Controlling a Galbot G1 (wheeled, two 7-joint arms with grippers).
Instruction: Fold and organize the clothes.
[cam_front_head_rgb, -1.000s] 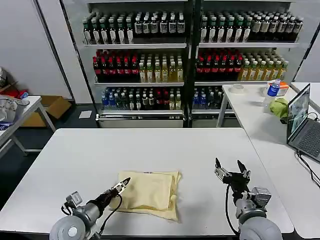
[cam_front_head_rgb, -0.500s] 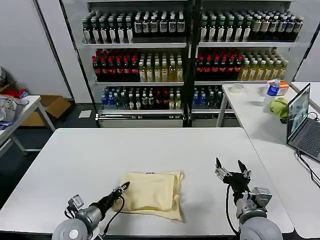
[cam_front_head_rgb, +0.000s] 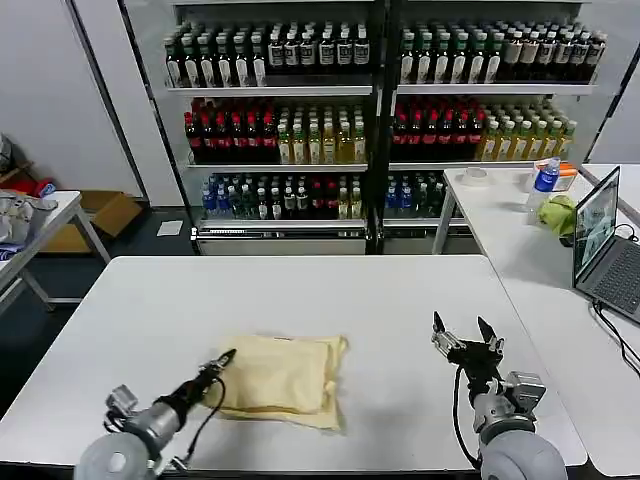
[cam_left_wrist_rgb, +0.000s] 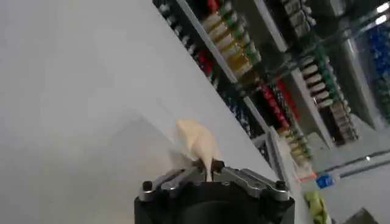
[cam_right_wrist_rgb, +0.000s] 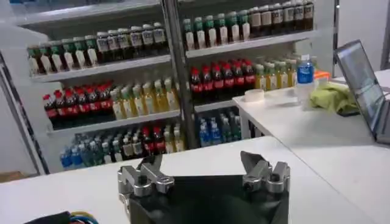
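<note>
- A plain white worktop (cam_front_head_rgb: 150, 320) carries the folded cream-yellow T-shirt (cam_front_head_rgb: 280, 375), which lies near the front edge, left of centre.
- Behind it stand shelves of bottled drinks (cam_front_head_rgb: 300, 130); no label on them can be read.
- A side table (cam_front_head_rgb: 505, 215) to the right holds a laptop (cam_front_head_rgb: 600, 235), a green cloth (cam_front_head_rgb: 557, 213) and a blue-capped bottle (cam_front_head_rgb: 545, 180).
- The left gripper (cam_front_head_rgb: 222, 360) sits at the T-shirt's left edge, jaws closed, pinching the fabric.
- The right gripper (cam_front_head_rgb: 466, 335) hovers right of the T-shirt, well apart, jaws spread wide and empty.
</note>
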